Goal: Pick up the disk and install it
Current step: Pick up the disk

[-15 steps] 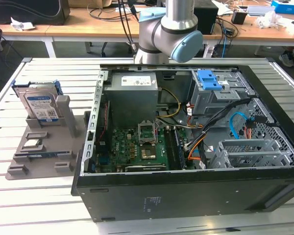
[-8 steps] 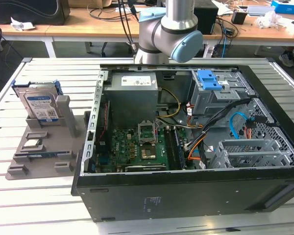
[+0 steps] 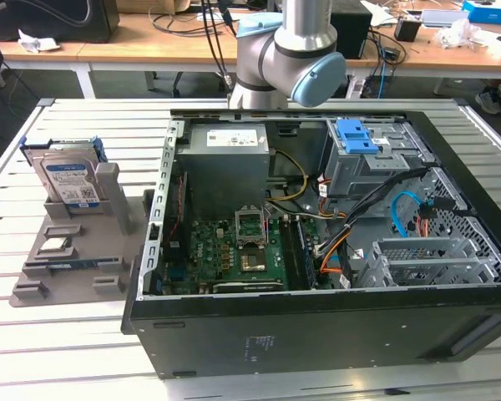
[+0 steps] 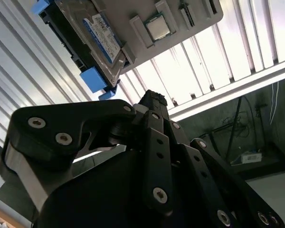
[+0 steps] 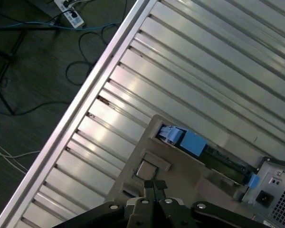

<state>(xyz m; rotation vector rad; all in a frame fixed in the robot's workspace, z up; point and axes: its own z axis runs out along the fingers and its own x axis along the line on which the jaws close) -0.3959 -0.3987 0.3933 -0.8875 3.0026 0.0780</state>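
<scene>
Hovering clenched and empty over the grey holder (image 5: 190,171), the tool (image 5: 154,186) sits near the disk (image 3: 67,177), standing edgewise at the exterior view's nine o'clock.

Exterior view: bright, even, diffuse light from overhead. The ribbed silver aluminium desk (image 3: 75,342) carries a soft sheen with no hard shadows. The open black metal computer case (image 3: 317,334) is dimmer inside along its near wall.

Second wrist view: strong glare blows out the desk slats, and the black gripper (image 4: 154,99) reads dark against them.

First wrist view: streaky highlights on the slats; the dark grey floor (image 5: 33,57) is dim.
</scene>
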